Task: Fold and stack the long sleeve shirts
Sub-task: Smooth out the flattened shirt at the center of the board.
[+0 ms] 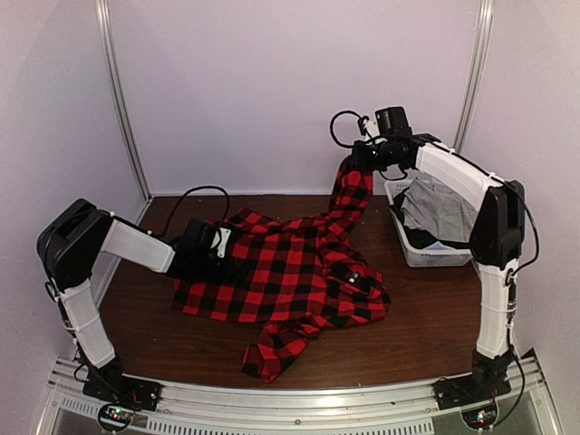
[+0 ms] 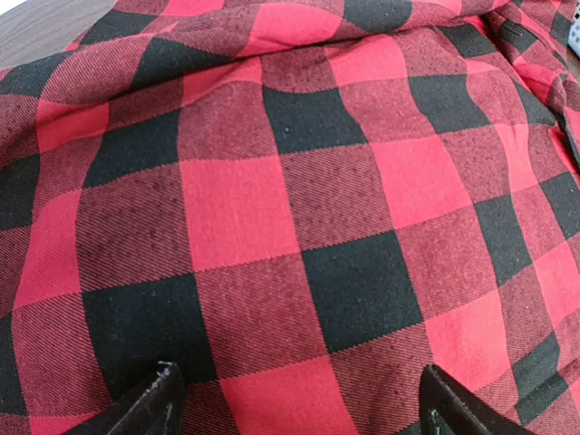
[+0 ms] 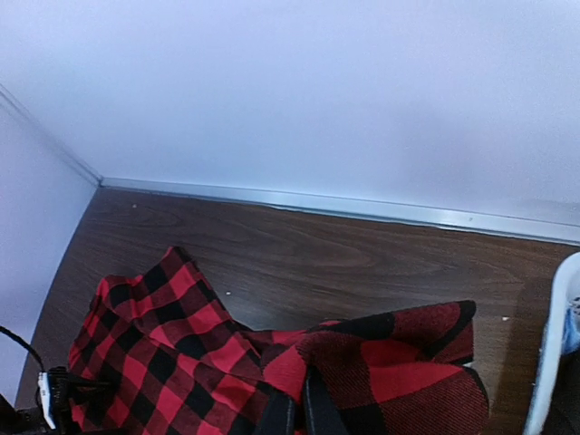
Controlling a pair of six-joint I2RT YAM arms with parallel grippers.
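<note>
The right hand (image 1: 356,162) grips a sleeve of the flannel shirt (image 1: 290,272) above the table (image 1: 426,317), while the left hand (image 2: 297,391) gapes wide over it.

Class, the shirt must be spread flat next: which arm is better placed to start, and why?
Probably right. The right pincer is shut on a lifted part of the shirt near the basket, ready to pull. The left pincer is open over the flat cloth, gripping nothing.
</note>
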